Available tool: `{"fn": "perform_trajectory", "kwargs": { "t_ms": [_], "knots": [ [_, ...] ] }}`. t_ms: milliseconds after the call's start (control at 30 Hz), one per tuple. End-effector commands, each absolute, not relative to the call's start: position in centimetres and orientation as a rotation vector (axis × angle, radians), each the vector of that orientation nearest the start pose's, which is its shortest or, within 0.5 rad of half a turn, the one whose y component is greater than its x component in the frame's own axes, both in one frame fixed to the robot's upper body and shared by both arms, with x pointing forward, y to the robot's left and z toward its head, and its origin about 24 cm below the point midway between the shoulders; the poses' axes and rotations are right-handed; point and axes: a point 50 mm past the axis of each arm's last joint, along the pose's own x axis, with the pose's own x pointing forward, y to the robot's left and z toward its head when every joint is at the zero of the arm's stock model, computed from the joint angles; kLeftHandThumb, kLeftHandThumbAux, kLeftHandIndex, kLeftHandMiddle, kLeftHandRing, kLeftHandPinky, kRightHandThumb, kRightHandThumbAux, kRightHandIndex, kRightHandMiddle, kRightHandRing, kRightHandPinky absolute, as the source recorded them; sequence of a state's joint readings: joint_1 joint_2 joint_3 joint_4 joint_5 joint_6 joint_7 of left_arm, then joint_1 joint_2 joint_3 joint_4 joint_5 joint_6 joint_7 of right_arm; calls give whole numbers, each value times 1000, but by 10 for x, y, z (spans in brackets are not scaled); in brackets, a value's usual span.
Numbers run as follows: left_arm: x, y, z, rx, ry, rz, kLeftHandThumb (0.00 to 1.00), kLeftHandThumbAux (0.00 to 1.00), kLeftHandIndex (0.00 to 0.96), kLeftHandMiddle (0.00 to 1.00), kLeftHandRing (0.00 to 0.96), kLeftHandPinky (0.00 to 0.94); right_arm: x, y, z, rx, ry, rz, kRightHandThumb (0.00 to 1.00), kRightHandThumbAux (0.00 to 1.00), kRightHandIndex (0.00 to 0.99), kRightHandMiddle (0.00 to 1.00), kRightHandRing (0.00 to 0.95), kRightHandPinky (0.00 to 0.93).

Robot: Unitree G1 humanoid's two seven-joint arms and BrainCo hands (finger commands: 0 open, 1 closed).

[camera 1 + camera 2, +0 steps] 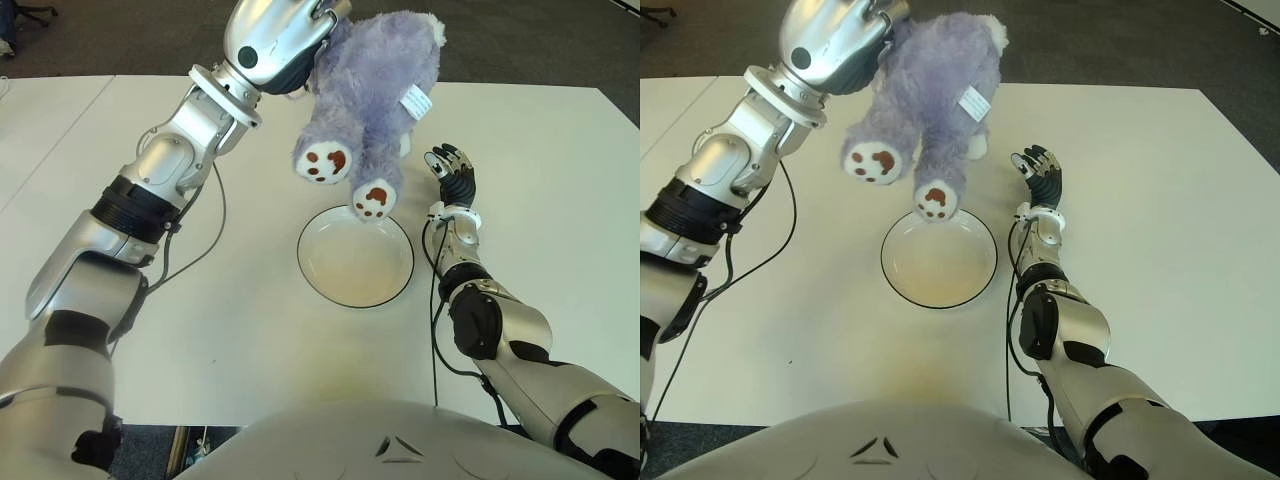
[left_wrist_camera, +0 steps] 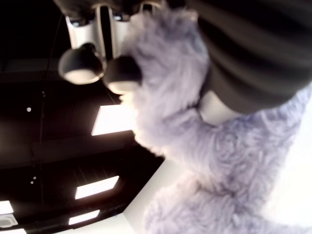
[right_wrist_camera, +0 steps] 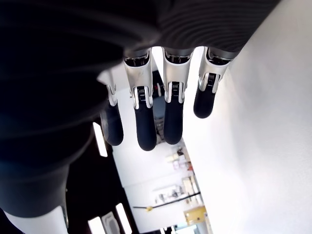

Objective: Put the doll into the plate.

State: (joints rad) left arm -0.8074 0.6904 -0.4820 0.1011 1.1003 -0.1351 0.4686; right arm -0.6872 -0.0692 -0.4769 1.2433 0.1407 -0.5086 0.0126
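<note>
While your left hand (image 1: 275,45) grips the doll (image 1: 370,95) aloft, feet dangling just over the plate (image 1: 355,256) — ready to lower — your right hand (image 1: 452,178) idles beside the plate, fingers extended, empty.

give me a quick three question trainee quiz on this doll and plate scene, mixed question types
1. True or false: the doll already lies in the plate.
2. Which hand holds the doll? A) left hand B) right hand
3. Fill in: the idle right hand shows to the ____ of the plate, fingers spread.

Key: 1 false, it hangs above the plate's far rim, feet down. 2 A. 3 right.
</note>
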Motion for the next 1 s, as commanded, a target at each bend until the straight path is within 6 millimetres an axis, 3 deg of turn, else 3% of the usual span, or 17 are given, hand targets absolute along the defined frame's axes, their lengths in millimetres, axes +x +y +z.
{"fn": "perform_trajectory", "kwargs": {
  "t_ms": [33,600,1000],
  "knots": [
    [305,122,240,1710,-1226,136,745,698,441,841,855,858,283,-176,-69,364,440,-354,1,808,276,293,240,156],
    [274,122,235,1708,-1195,42,748,696,441,826,843,859,283,-174,-68,347,443,-345,0,788,280,291,236,141],
    [251,127,221,1695,-1199,-29,747,696,441,819,837,855,284,-172,-68,369,439,-348,31,810,287,302,257,209]
  ]
}}
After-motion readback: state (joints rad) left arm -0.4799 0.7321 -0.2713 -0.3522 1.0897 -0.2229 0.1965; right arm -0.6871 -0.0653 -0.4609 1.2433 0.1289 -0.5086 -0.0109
